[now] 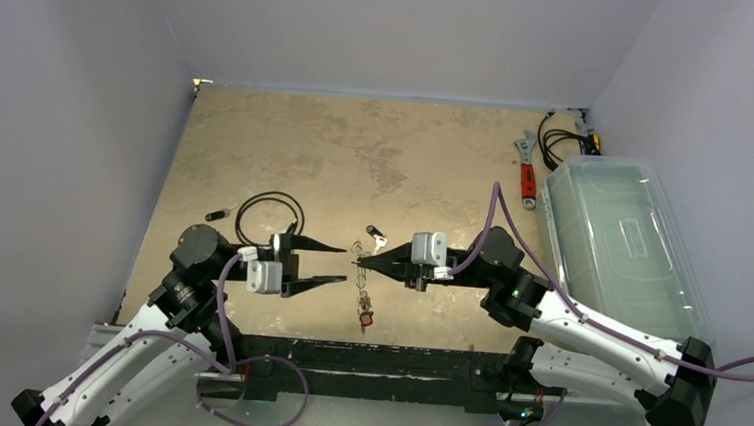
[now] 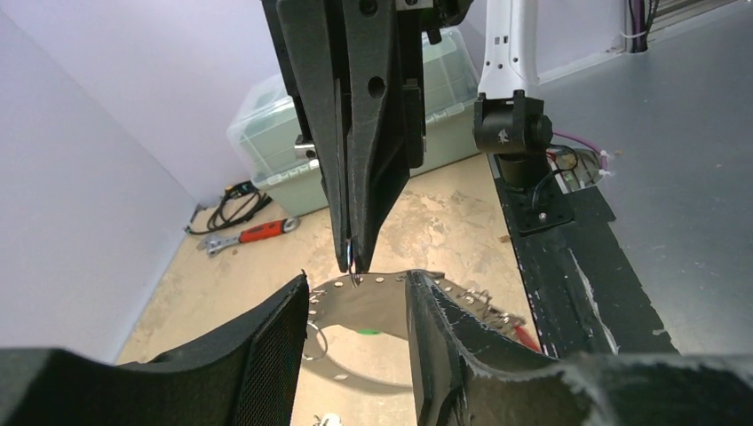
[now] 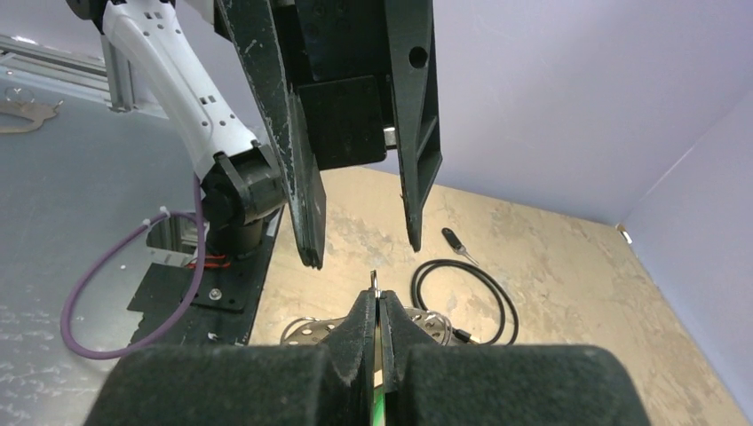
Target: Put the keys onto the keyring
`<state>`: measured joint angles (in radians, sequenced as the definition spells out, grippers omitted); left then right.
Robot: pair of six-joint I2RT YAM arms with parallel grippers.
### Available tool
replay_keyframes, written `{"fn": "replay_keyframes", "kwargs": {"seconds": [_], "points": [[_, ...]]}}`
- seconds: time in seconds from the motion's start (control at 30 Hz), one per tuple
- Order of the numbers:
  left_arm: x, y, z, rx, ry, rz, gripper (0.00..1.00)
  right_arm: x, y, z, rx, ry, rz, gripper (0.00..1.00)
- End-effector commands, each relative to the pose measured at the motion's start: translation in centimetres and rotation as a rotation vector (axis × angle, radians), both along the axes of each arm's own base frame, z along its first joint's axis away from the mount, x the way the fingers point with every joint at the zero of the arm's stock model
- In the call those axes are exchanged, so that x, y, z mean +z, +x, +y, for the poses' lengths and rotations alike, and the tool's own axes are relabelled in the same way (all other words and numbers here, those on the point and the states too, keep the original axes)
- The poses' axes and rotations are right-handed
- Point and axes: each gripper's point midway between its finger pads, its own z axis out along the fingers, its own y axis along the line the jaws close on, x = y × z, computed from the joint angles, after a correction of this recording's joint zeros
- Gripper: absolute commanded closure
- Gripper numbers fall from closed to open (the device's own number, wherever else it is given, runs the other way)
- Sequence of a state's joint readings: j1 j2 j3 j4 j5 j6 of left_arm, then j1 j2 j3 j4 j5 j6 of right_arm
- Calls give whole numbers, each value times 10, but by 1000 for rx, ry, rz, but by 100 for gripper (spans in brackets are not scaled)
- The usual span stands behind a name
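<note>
The keyring (image 1: 361, 253), a wide silvery band with holes along its rim, hangs in the air between my grippers; it also shows in the left wrist view (image 2: 377, 300) and the right wrist view (image 3: 306, 331). My right gripper (image 1: 358, 263) is shut on a thin wire part of the keyring, which sticks out past the fingertips. My left gripper (image 1: 343, 264) is open and empty, its fingers facing the right gripper's tip over the keyring. A red-headed key (image 1: 366, 319) hangs from the keyring's near side. A dark-headed key (image 1: 378, 236) lies beyond it.
A black cable loop (image 1: 271, 216) lies behind the left gripper, with a small black key (image 1: 217, 214) to its left. A red-handled wrench (image 1: 528, 178) and black cables (image 1: 563, 144) lie at the back right. A clear lidded bin (image 1: 622, 240) stands along the right edge.
</note>
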<state>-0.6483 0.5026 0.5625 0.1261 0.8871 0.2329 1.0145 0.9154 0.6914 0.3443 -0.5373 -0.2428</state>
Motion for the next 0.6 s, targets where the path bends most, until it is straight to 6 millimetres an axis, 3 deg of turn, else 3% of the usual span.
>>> {"fn": "replay_keyframes", "kwargs": {"seconds": [0.0, 0.57], "points": [[-3, 1, -5, -32, 18, 3, 57, 27, 0, -1, -9, 88, -38, 100], [-4, 9, -13, -36, 6, 55, 77, 28, 0, 5, 10, 89, -44, 100]]}}
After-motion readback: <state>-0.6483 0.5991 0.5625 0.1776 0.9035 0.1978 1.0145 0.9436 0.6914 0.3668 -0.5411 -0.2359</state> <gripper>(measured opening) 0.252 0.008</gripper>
